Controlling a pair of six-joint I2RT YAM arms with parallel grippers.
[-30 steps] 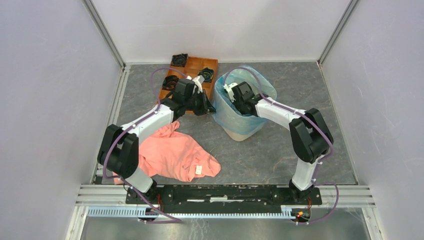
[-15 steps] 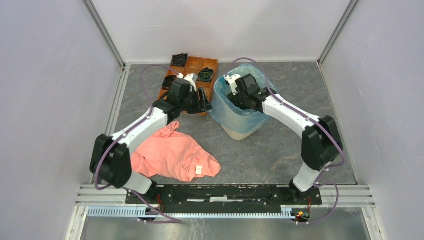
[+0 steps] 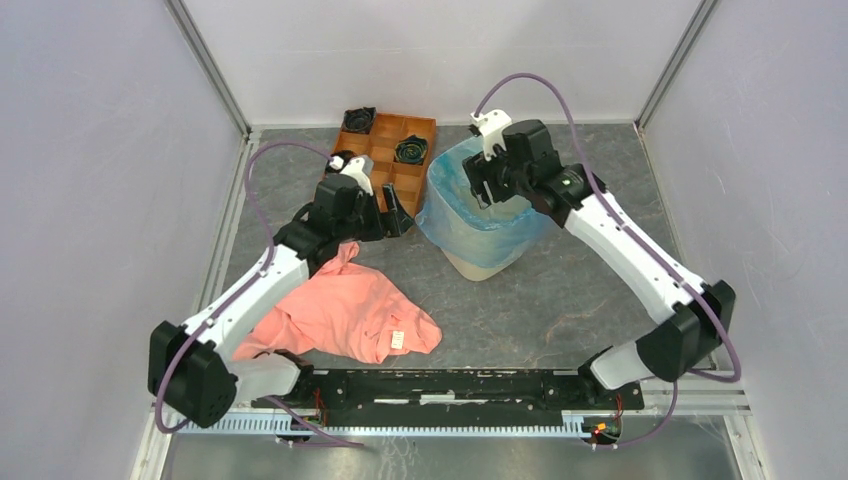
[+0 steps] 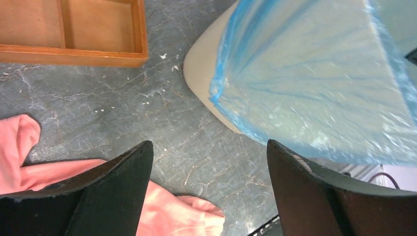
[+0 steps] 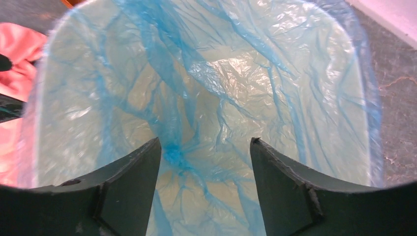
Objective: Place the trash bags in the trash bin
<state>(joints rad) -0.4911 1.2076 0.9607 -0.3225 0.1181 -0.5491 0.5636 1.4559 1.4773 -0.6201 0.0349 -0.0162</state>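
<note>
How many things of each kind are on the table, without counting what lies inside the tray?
trash bin: 1
blue bag: 1
pink cloth: 1
brown tray: 1
total: 4

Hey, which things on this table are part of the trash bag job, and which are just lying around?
Part of the job:
- light-blue trash bag, lining the bin and folded over its rim
- cream trash bin

Just lying about:
- pink garment, crumpled on the table
- orange-brown tray, with black round parts in some compartments
</note>
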